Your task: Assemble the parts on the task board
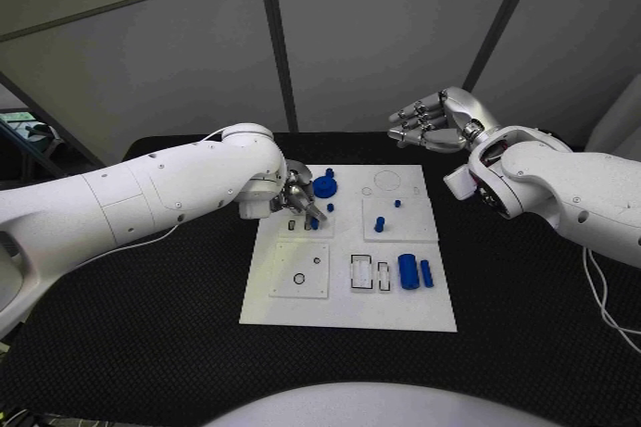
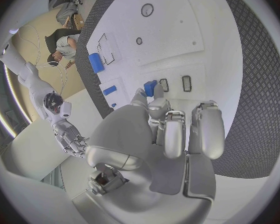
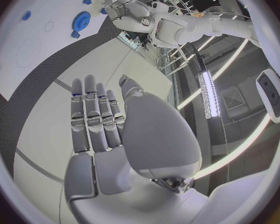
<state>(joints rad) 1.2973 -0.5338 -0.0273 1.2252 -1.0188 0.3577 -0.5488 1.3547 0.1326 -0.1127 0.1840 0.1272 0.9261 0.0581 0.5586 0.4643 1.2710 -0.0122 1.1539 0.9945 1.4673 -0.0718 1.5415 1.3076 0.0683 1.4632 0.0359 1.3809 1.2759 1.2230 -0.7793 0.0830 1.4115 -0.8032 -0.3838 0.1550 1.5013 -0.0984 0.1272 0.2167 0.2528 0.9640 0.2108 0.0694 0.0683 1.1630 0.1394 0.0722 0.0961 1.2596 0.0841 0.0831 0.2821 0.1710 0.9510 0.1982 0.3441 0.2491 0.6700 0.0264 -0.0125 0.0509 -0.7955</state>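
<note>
The left hand [image 1: 296, 198] is low over the upper left of the white task board [image 1: 350, 302] and is closing on a small blue part [image 2: 150, 88] at its fingertips. The right hand [image 1: 434, 119] is up in the upper right of the frame, past the board, fingers apart and holding nothing. More blue parts sit on the board: a gear [image 1: 325, 183] next to the left hand and a cylinder [image 1: 408, 270] lower right

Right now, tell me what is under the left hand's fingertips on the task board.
Under the left hand a small blue part stands on the task board at its fingertips, beside two narrow slots. The fingers cover the part's base, so its seating cannot be seen.
</note>
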